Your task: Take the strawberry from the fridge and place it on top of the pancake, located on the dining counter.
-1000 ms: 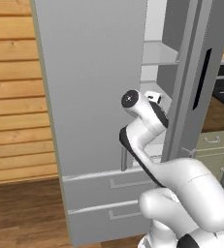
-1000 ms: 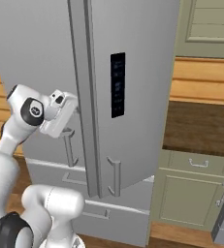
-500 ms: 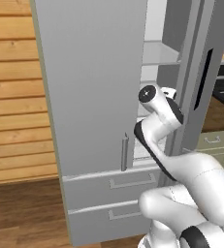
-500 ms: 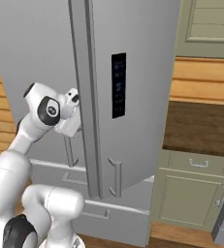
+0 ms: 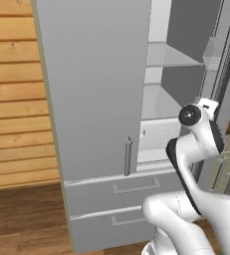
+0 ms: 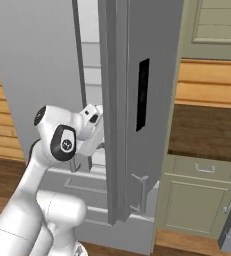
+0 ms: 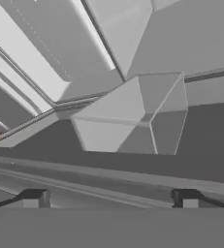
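Pincer jaws are spread wide with nothing between them, 2 dark tips seen against grey fridge panels. It is held inside the gap by the open door, presumably for pushing the door further open. No strawberry can be made out.

The fridge stands with its left door shut and its right door swung out, leaving a tall opening between them onto white shelves. The arm's wrist sits at the mouth of that opening, close beside the open door's edge. In the hand view, a faceted door bin lies straight ahead of the spread fingertips.
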